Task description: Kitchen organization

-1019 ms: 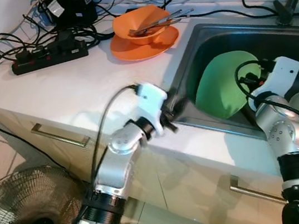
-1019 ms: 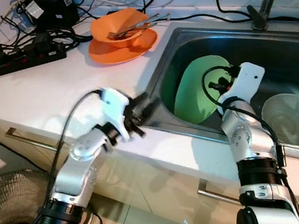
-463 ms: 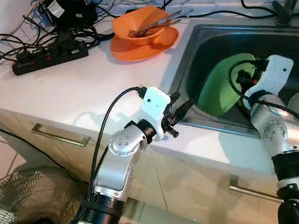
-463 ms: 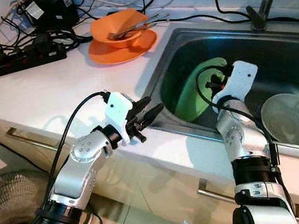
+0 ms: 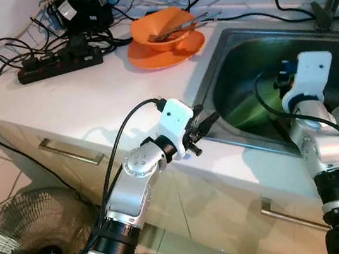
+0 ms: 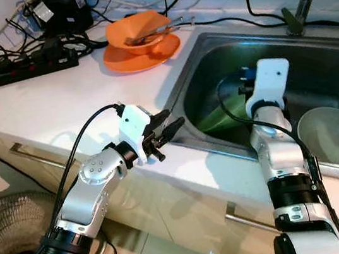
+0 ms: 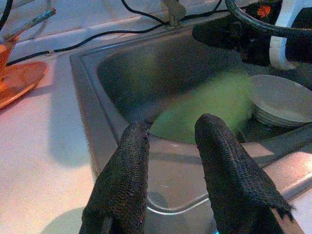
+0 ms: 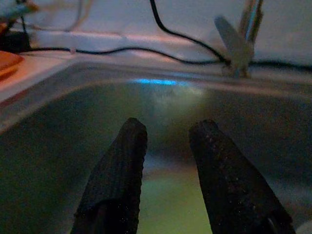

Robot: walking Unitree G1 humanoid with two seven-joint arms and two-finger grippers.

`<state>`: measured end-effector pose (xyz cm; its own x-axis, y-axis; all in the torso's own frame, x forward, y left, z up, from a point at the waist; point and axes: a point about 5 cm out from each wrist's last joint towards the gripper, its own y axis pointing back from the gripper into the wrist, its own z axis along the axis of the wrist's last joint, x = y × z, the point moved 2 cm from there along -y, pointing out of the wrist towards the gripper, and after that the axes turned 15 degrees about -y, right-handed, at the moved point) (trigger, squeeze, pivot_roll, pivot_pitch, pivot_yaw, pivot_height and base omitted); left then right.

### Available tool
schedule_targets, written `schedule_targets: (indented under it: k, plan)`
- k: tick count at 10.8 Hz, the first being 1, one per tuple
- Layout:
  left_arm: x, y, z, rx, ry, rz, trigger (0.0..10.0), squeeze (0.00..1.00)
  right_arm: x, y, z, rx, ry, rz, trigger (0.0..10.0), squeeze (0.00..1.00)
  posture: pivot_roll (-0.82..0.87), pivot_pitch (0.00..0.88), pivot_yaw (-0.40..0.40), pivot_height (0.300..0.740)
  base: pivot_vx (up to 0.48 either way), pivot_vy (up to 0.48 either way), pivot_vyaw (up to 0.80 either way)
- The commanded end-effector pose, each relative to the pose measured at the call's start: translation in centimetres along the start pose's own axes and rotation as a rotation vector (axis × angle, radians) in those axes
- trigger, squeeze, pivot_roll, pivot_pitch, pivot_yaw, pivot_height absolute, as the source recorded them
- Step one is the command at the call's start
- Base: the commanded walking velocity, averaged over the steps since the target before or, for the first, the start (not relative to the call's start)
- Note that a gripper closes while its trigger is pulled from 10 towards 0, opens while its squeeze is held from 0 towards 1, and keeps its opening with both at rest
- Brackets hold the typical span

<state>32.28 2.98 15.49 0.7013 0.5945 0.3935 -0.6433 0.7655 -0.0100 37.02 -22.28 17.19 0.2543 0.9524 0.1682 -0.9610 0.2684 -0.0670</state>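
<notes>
Right of centre in the head views, the stainless-steel sink basin [image 6: 313,61] holds a flat green plastic plate [image 5: 249,107], blurred and low, beside a stack of pale round plates [image 6: 330,136]. Above the plate hangs the right gripper [image 8: 168,170], its textured black fingers spread and empty; the left gripper [image 7: 168,161] waits apart at the sink's near rim. I judge plate-handling is in hand, fitting either a release or a coming pickup. Upper centre sits a glossy orange bowl on an orange plate [image 5: 166,38], holding utensils.
</notes>
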Motion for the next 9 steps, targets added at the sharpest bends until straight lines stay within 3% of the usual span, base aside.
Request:
schedule_targets:
  k: [1, 3, 5, 7, 8, 9]
  plan:
    - [0.2, 0.2, -0.2, 0.012, -0.016, 0.009, 10.0, 0.00, 0.5, 0.1, 1.2, -0.068, 0.059, 0.023, 10.0, 0.00, 0.07, 0.056, 0.064, 0.740, 0.000, 0.000, 0.00]
    - [0.7, 0.2, -0.3, 0.008, -0.021, 0.054, 10.0, 0.00, 0.4, 0.1, 1.9, -0.120, 0.108, 0.016, 10.0, 0.00, 0.06, 0.054, 0.063, 0.740, 0.000, 0.000, 0.00]
    - [2.9, 0.5, 0.2, -0.030, -0.047, 0.234, 10.0, 0.00, 1.4, 0.5, 2.5, -0.190, 0.115, 0.063, 10.0, 0.00, 0.06, 0.060, 0.066, 0.740, 0.000, 0.000, 0.00]
    - [6.1, 1.9, 0.5, -0.049, -0.097, 0.491, 10.0, 0.00, 4.7, 1.7, 1.5, -0.190, -0.018, 0.177, 10.0, 0.00, 0.06, 0.056, 0.065, 0.740, 0.000, 0.000, 0.00]
    - [7.1, 2.8, 0.5, -0.109, -0.128, 0.587, 10.0, 0.00, 6.1, 2.3, 0.4, -0.172, -0.045, 0.202, 10.0, 0.00, 0.06, 0.052, 0.066, 0.740, 0.000, 0.000, 0.00]
    - [7.8, 3.3, -0.1, -0.066, -0.106, 0.636, 10.0, 0.00, 6.9, 2.8, -0.6, -0.154, -0.044, 0.222, 10.0, 0.00, 0.06, 0.047, 0.065, 0.740, 0.000, 0.000, 0.00]
